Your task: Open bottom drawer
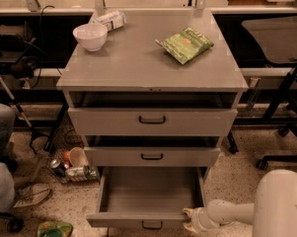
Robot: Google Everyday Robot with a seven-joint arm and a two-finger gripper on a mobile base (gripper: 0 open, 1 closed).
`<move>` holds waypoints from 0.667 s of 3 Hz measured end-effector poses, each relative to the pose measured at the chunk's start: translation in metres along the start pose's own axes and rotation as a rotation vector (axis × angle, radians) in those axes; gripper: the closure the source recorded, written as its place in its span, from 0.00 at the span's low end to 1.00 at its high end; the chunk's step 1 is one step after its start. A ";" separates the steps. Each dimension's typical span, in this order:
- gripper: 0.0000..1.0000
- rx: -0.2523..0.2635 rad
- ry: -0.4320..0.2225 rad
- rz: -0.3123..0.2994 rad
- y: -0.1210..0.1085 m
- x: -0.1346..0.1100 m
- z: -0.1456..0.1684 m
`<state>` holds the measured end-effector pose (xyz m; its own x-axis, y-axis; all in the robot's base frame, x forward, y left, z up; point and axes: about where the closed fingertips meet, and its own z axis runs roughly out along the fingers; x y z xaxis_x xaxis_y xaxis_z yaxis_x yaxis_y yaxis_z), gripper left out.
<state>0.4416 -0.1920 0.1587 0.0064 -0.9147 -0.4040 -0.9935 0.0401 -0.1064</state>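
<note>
With the bottom drawer (148, 194) standing well out and the gripper (189, 220), grip state indeterminate, at its right front corner, an off-centre pull can skew and jam it.

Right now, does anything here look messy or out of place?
Yes. A bottle lies on its side at the back of the cabinet top, and cans and a cup are heaped on the floor left of it. The bottom drawer stands open, the tool at its front right corner.
</note>
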 end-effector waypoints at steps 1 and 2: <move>1.00 0.000 0.000 0.000 0.000 0.000 0.000; 1.00 0.000 0.000 0.000 -0.001 0.000 0.000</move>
<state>0.4423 -0.1920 0.1587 0.0060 -0.9146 -0.4042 -0.9935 0.0404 -0.1062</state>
